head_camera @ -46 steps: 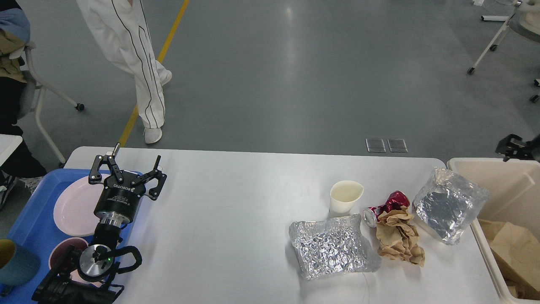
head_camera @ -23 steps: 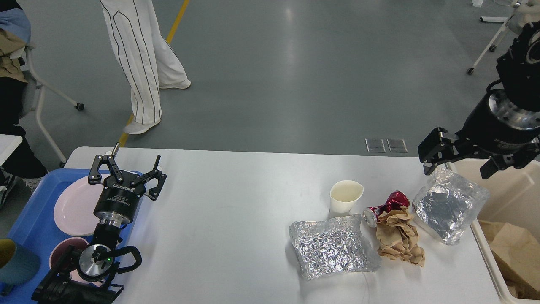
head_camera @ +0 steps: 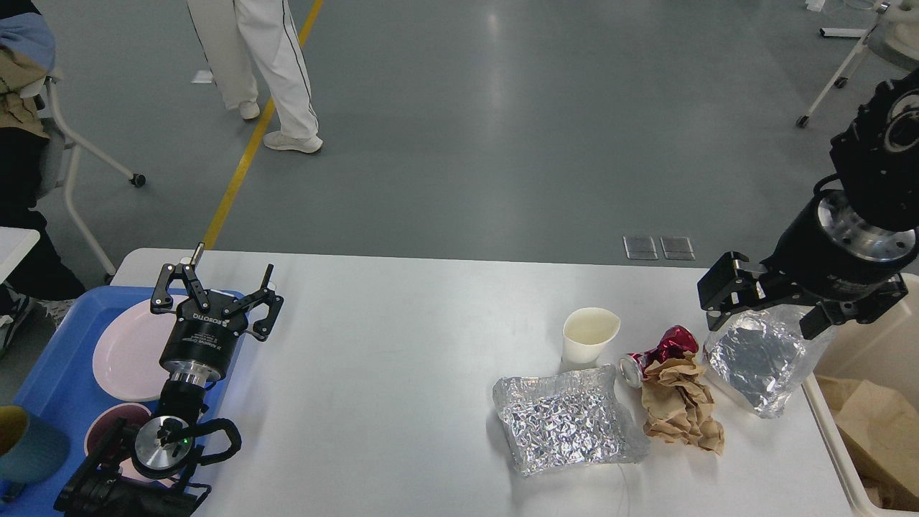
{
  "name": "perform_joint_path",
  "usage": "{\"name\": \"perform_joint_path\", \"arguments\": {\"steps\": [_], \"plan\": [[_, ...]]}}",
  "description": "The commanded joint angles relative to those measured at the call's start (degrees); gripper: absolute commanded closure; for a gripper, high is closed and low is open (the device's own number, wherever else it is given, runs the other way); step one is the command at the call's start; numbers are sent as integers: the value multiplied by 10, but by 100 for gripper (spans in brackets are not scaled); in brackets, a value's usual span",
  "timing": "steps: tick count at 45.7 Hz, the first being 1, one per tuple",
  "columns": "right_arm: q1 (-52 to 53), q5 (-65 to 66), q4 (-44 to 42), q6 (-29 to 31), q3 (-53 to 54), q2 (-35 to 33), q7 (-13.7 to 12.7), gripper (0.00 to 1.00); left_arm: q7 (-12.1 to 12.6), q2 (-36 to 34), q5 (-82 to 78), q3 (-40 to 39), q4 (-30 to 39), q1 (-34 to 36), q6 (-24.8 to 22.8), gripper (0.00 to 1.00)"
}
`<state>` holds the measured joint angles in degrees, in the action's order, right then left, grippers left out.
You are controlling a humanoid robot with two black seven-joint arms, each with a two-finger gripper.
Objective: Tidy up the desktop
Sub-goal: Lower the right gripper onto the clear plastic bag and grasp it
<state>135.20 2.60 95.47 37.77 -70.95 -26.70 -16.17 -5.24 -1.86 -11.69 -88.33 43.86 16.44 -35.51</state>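
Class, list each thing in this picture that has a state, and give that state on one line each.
Left hand: open, empty, beside the pink plate.
Right hand: open, over the foil container by the bin.
Paper cup: upright, empty.
Soda can: crushed, on its side.
Brown paper: crumpled, against the can.
Foil tray: crinkled, lying flat.
Foil container: tipped up, dented.
Pink plate: flat on the blue tray, empty.

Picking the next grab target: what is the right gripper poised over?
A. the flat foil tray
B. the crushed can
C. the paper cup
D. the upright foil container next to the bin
D: the right gripper hangs open directly over the upright foil container beside the bin.
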Motion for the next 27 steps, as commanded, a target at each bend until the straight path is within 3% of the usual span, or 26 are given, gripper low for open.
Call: {"name": "perform_joint_path", "arguments": {"steps": [1, 14, 27], "plan": [[-62, 3, -28, -42, -8, -18, 0, 2, 1, 0, 0, 0, 0, 0, 0, 4], [-289, -6, -221, -86, 18, -142, 0, 2, 0, 0, 0, 0, 0, 0, 0, 4], [-579, -46, -413, -179, 214, -146, 1, 2, 0, 0, 0, 0, 0, -1, 0, 4]]}}
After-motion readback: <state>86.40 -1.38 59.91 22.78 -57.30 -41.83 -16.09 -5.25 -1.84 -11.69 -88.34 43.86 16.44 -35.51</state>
